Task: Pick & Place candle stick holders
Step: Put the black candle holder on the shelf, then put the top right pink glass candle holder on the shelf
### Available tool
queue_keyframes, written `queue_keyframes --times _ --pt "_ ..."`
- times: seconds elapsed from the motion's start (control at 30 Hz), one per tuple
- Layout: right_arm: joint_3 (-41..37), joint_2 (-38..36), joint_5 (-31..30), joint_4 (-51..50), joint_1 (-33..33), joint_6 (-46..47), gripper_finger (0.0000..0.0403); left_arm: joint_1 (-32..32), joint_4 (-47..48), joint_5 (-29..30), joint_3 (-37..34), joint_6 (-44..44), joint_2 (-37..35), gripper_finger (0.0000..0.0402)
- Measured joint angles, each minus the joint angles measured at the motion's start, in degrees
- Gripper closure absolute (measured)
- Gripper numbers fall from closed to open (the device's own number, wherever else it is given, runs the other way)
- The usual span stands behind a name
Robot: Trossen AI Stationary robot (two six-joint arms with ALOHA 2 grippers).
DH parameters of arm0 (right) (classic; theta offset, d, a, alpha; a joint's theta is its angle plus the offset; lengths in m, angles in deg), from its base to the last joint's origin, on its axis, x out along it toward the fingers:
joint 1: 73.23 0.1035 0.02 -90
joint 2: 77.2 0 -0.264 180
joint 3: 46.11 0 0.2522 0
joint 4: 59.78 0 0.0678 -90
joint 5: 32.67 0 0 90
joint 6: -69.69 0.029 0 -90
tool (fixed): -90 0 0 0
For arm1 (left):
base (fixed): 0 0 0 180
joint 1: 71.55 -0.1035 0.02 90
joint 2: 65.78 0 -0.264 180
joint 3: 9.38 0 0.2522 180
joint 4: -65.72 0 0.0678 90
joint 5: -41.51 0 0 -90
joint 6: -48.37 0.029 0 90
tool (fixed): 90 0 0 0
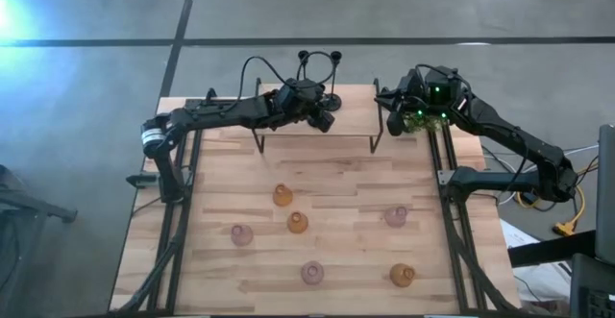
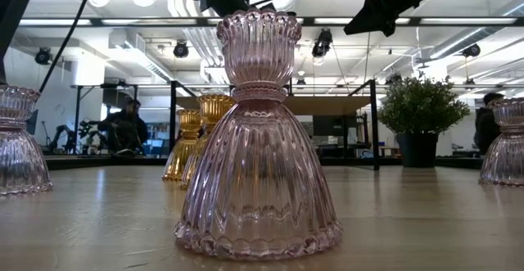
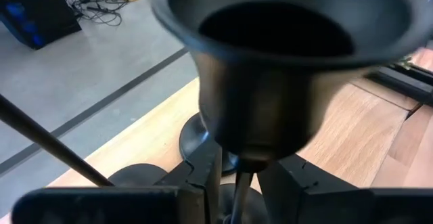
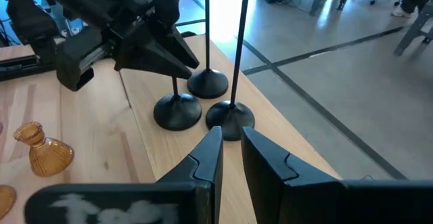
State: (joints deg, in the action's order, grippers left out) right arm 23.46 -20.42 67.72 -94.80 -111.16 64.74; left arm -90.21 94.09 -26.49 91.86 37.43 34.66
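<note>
Three black candle stick holders stand together at the table's far edge [image 1: 322,68], with their round bases [image 4: 177,112] [image 4: 208,84] [image 4: 230,116] on the wood. My left gripper [image 3: 240,173] is open. Its fingers stand on either side of one holder's thin stem [image 3: 241,183], just under its cup [image 3: 270,61], with a gap showing on each side. My right gripper [image 4: 232,132] waits shut and empty at the far right, pointing at the bases. Six glass holders, pink [image 1: 241,233] and amber [image 1: 298,222], stand on the near half.
A small green plant [image 1: 423,118] sits beside my right gripper at the far right corner. Thin black frame legs [image 1: 259,140] [image 1: 375,137] stand just nearer than the black holders. The pink glass holder [image 2: 258,140] stands close to the low camera.
</note>
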Motion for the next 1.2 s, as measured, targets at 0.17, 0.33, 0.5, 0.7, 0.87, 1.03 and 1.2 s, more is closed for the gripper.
queue_keyframes --times 0.17,0.33,0.5,0.7,0.87,1.03,1.2 --pt "0.0 0.0 0.0 0.0 0.0 0.0 0.0355 0.0 0.6 0.1 -0.2 -0.1 0.0 0.0291" --pt "0.0 0.0 0.0 0.0 0.0 0.0 0.0355 0.0 1.1 0.1 -0.2 -0.1 0.0 0.0255" --pt "0.0 0.0 0.0 0.0 0.0 0.0 0.0355 0.0 2.0 -1.6 -0.2 -0.2 -0.2 0.0207" --pt "0.0 0.0 0.0 0.0 0.0 0.0 0.0355 0.0 6.4 -4.7 -0.2 -0.4 -2.3 0.0179" --pt "0.0 0.0 0.0 0.0 0.0 0.1 0.0355 0.0 10.1 -4.9 -0.3 -0.5 -5.7 0.0181" --pt "0.0 0.0 0.0 -1.4 0.0 0.2 0.0355 0.0 15.5 -6.1 -0.5 -1.0 -10.0 0.0181" --pt "0.0 0.0 0.1 -3.2 0.0 0.4 0.0355 0.0 22.7 -7.7 -0.6 -1.2 -14.5 0.0181"
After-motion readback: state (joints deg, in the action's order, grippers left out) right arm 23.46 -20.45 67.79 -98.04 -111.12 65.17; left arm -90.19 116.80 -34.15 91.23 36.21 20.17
